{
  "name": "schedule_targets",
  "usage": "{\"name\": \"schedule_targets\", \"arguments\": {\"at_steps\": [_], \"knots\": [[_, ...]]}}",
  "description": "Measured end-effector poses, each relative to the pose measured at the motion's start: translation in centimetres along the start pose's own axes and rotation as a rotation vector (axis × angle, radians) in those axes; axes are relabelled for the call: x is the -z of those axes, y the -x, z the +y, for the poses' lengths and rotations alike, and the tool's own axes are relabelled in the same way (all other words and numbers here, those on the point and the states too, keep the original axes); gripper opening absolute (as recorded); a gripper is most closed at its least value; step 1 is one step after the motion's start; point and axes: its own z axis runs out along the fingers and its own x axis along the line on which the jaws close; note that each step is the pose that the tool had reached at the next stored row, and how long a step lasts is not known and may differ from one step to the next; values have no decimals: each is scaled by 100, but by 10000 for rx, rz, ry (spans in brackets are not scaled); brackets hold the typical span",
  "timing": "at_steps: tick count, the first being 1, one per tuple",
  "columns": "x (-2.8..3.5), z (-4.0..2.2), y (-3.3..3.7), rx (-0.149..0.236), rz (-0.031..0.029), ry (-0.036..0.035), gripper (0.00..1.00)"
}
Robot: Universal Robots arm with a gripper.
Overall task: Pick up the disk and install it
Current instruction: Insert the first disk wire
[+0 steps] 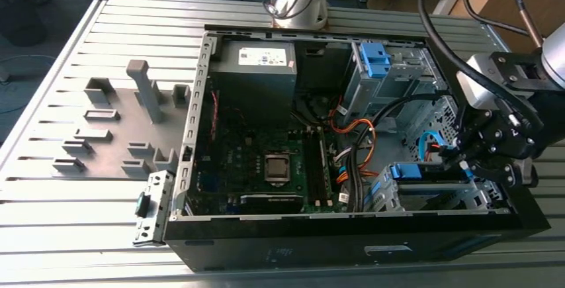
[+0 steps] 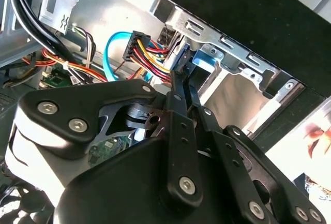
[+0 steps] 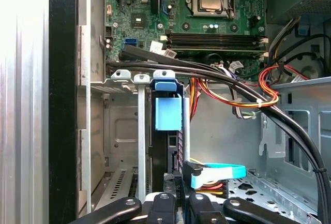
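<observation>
The disk [image 3: 168, 113] stands edge-on in the drive cage [image 3: 121, 131] of the open computer case [image 1: 353, 241], its blue plastic rail facing up. In the exterior view the blue rail [image 1: 411, 171] shows at the cage near the case's front right corner. My gripper [image 1: 461, 162] hangs just to the exterior view's right of it. In both wrist views the gripper [image 3: 173, 182] [image 2: 180, 76] looks shut, its tips against the end of the disk's edge next to the blue plastic [image 2: 204, 58].
A blue data cable [image 3: 222, 172] and orange-yellow power wires [image 3: 232, 100] run beside the cage. The motherboard [image 1: 276, 167], a grey power supply [image 1: 256, 59] and a second blue bracket [image 1: 375, 56] lie inside the case. Grey fixtures [image 1: 141, 89] stand on the slotted table.
</observation>
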Motion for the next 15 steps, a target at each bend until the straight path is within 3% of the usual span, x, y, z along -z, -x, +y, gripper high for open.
{"name": "schedule_targets", "arguments": {"at_steps": [6, 15], "knots": [[-42, -1, -4, 0, 13, 2, 16], [-67, -2, -5, 0, -22, 3, 17]]}}
